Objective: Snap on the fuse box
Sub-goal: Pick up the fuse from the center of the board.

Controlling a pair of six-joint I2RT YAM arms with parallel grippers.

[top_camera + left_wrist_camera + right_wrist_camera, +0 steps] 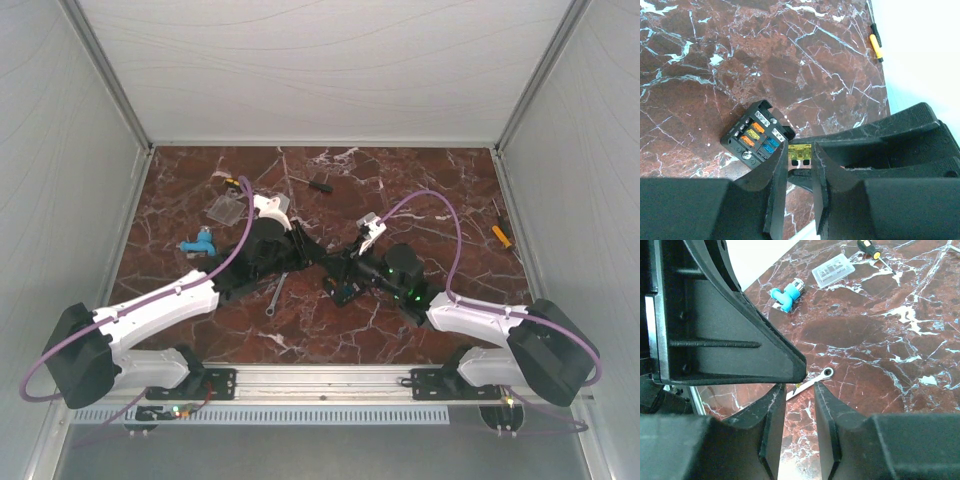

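Observation:
The fuse box (757, 135) is a small black box with orange, yellow and blue fuses, lying open-side up on the marble; in the top view the fuse box (345, 291) sits just below where the two grippers meet. My left gripper (800, 150) is shut on a small yellow blade fuse (801, 152), held just right of the box. My right gripper (800, 390) faces it tip to tip, its jaws a narrow gap apart with a small wrench on the marble showing between them. The right gripper's black body (900, 145) fills the space behind the fuse.
A flat clear plastic cover (832, 270), a blue part (786, 293) and a screwdriver (869, 247) lie at the far left of the table. A small wrench (815, 380) lies under the grippers. Another yellow-handled screwdriver (876, 46) lies near the right wall.

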